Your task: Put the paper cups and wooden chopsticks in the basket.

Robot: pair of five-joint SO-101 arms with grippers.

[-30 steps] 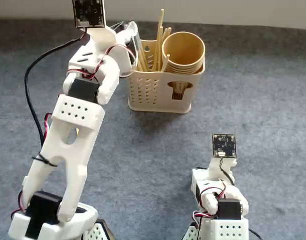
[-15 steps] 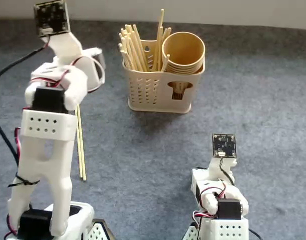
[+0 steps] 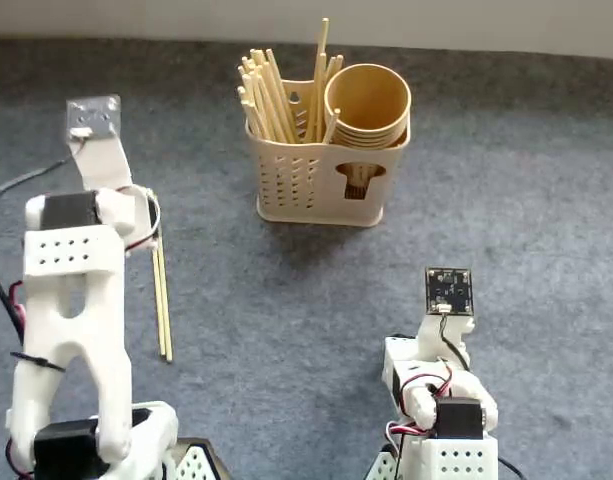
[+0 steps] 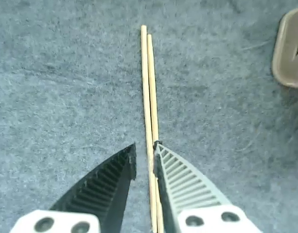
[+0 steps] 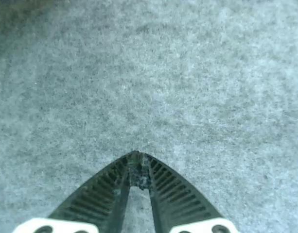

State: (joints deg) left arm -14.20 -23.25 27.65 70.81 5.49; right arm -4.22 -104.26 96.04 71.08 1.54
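Between the jaws of our left gripper (image 4: 145, 145), which stand a little apart and clamp nothing, runs a pair of loose chopsticks (image 4: 149, 87), flat on the carpet and hugging the inner edge of the light jaw. They stretch straight ahead of the fingertips, side by side and touching. To do this pick well, we judge we should come down with both sticks inside the gap. We should then close squarely so neither rolls out, and grip near their middle so they do not tip when lifted.

Farther ahead and off to the light jaw's side stands the basket (image 3: 321, 190). It already holds stacked paper cups (image 3: 368, 100) and a bundle of upright chopsticks (image 3: 271, 95).

Our right gripper (image 5: 137, 158), its jaws together and empty, hangs low over bare carpet well apart from all this.

Grey, short-piled carpet (image 3: 506, 200) covers the table, and a pale wall (image 3: 466, 20) edges its far side.
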